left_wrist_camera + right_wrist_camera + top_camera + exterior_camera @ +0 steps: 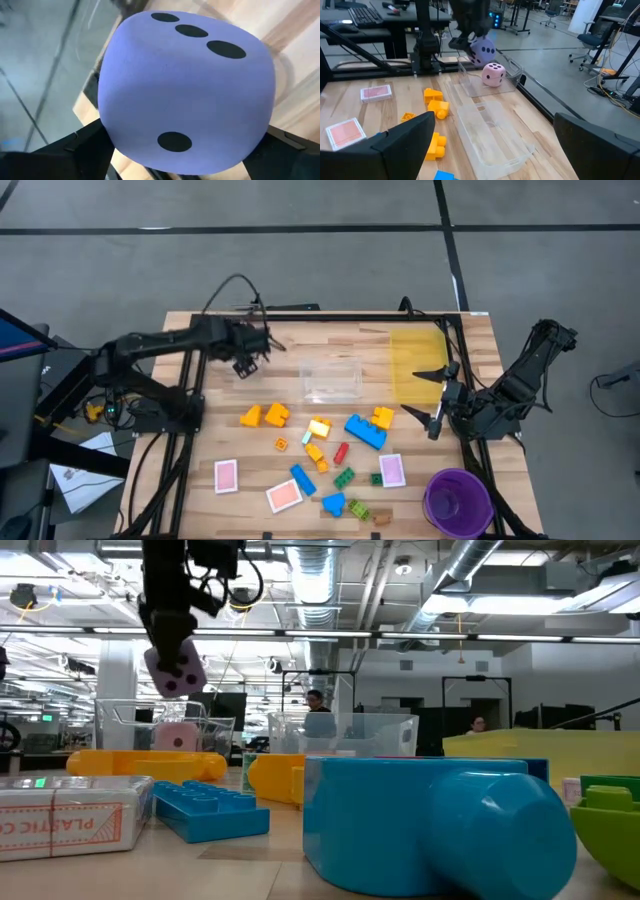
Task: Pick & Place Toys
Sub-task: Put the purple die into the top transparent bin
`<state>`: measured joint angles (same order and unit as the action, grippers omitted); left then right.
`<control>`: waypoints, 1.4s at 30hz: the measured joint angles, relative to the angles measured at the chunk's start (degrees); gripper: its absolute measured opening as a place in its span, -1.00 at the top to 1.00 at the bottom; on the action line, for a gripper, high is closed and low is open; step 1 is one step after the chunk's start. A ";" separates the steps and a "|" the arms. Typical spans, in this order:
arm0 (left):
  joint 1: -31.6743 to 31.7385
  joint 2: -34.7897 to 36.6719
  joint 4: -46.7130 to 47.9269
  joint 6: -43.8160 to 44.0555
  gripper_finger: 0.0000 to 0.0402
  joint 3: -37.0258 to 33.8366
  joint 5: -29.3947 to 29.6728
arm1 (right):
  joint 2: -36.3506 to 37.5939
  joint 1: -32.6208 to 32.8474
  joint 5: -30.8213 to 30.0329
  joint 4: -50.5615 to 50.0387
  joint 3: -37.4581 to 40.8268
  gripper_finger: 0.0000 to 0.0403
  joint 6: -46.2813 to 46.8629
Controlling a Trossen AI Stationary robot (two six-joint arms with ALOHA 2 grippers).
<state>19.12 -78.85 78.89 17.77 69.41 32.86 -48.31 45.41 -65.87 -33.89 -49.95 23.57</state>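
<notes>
**Purple die held aloft, drop not yet made**

Purple die (pixel 186 90) is pinched in my left gripper (pixel 172 660), hanging in the air above the table's far-left part, near a small clear bin (pixel 492 82) where the pink die (pixel 493 74) already sits. Low view shows the purple one well off the surface; left wrist cam is filled by it, w/ the dark fingers (pixel 65 155) pressing on two opposite sides.

Risks as I see them: die is round-cornered and smooth-looking, and the grip seems to sit low on it, so it could squirt out if I swing fast. If I release too high it'll prob bounce off the pink die or the bin rim and roll away across the wood. I can't tell from the overhead view whether I'm right over the bin or just beside it, so I'd check alignment before letting go.

Jaws: left is spread wide but clamped on the die, nothing else touching. Right gripper (pixel 437 392) waits at the table's right side, beside the yellow bin (pixel 415 355), fingers fully apart and empty.

Rest of the toys, bricks (pixel 365 430) and pink cards (pixel 227 475), lie scattered on the near half, well apart from both grippers.
</notes>
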 joint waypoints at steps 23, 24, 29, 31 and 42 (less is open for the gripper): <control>4.65 0.02 0.17 -6.83 -0.74 0.00 -3.85 | 0.02 0.00 0.02 -0.19 0.00 -0.99 0.00; 4.65 0.02 0.17 -6.83 -0.73 0.00 -3.85 | 0.02 0.00 0.02 -0.19 0.00 -0.99 0.00; 4.65 0.02 1.11 -6.88 -0.81 0.00 -3.81 | 0.02 0.00 0.04 -0.19 0.02 -0.99 0.00; 4.63 0.02 1.91 -6.88 -0.89 0.00 -3.13 | 0.02 0.00 0.04 -0.19 0.00 -0.99 0.00; 4.75 0.04 4.23 -6.41 -0.98 0.00 0.34 | 0.02 0.00 0.07 -0.19 0.02 -0.99 0.01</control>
<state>23.88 -78.81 83.12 11.37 69.41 33.20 -48.29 45.41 -65.80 -34.09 -49.94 23.59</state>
